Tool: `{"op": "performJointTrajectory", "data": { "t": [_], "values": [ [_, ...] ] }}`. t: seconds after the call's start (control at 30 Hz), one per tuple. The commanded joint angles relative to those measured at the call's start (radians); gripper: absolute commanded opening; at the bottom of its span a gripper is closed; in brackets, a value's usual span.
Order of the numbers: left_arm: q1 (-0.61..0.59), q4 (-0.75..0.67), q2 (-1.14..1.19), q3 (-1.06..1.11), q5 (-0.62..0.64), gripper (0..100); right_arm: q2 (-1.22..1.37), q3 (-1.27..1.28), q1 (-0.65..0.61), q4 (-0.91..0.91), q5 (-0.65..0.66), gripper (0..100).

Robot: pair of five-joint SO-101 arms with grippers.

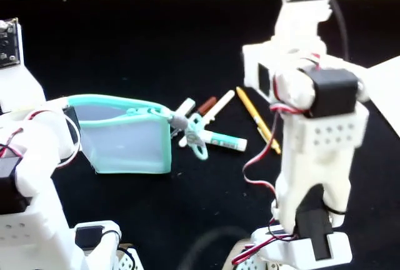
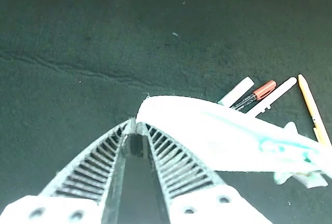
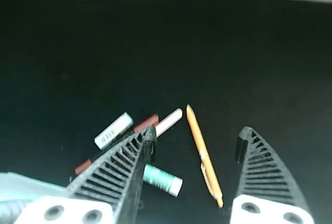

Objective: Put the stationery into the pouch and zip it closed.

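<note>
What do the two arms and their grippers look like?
The left arm and right arm are white plastic with black motor blocks and looping red, white and black wires. The left gripper and right gripper have grey-and-black, tapered, ribbed fingers with round holes at the base.

Nothing legible anywhere. The white bar [image 3: 113, 130] near the pouch [image 1: 125, 135] carries dark print, too blurred to read. The green-and-white tube [image 1: 224, 140] just beside the pouch's zip end has a label, also unreadable.

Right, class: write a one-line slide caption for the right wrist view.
Open right tool framing the orange pen on the black table.
</note>
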Motion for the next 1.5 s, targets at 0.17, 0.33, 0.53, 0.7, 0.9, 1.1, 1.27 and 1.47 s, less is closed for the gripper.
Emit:
{"op": "performJointTrajectory", "data": {
  "t": [0.17,0.33,0.53,0.7,0.9,1.1,1.27,1.47],
  "values": [
    [0.008,0.012,0.002,0.001,-0.005,1,-0.019,0.249,0.021,0.005,-0.031,25.5],
    [0.008,0.012,0.002,0.001,-0.005,1,-0.024,0.483,0.027,-0.131,-0.130,25.2],
    [0.008,0.012,0.002,0.001,-0.005,1,-0.018,0.756,0.028,-0.381,0.075,25.2],
    [0.008,0.012,0.002,0.002,-0.003,1,-0.015,0.917,0.045,-0.572,0.192,25.2],
    [0.008,0.012,0.002,0.002,-0.003,1,-0.013,1.109,0.079,-0.803,0.206,25.2],
    [0.008,0.014,0.002,0.002,0.000,1,0.105,1.130,0.105,-0.845,0.264,25.2],
    [0.008,0.014,0.002,0.002,0.000,1,0.255,1.021,0.107,-0.843,0.258,25.2],
    [0.007,0.014,0.002,0.002,0.000,1,0.427,0.883,0.128,-0.837,0.262,25.1]
  ]
}}
